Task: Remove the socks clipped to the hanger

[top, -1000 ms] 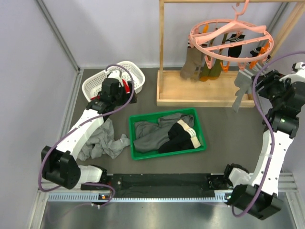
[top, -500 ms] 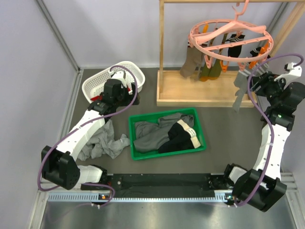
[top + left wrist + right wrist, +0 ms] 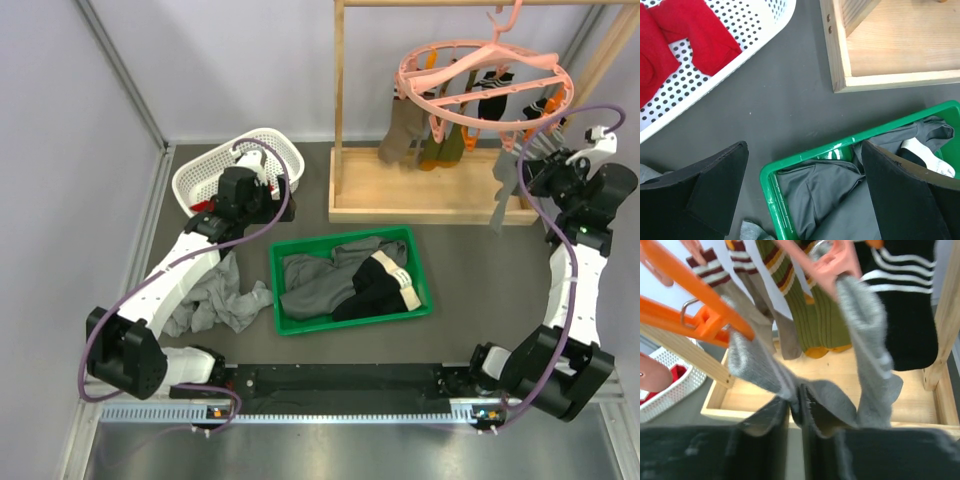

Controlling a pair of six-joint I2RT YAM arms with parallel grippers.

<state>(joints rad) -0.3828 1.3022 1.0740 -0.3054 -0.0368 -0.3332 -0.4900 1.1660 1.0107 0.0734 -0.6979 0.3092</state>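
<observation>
The round pink hanger (image 3: 485, 85) hangs from the wooden rack, with tan, olive and black striped socks (image 3: 440, 140) clipped under it. In the right wrist view two grey socks hang side by side: one (image 3: 752, 362) from an orange clip (image 3: 705, 320), the other (image 3: 867, 340) from a pink clip (image 3: 832, 265). My right gripper (image 3: 796, 407) is shut on the lower end of the left grey sock (image 3: 503, 185), just below the hanger's right side (image 3: 532, 165). My left gripper (image 3: 802, 195) stands open over the floor by the green bin's corner, holding nothing.
A white perforated basket (image 3: 205, 170) with red socks (image 3: 685, 35) sits at the back left. The green bin (image 3: 285, 320) holds larger grey and black garments. A grey cloth heap (image 3: 210, 300) lies left of it. The rack's wooden base (image 3: 890, 80) borders the bin.
My right gripper moved down toward the hanger's right edge and closed on the grey sock. The left arm has barely moved.
</observation>
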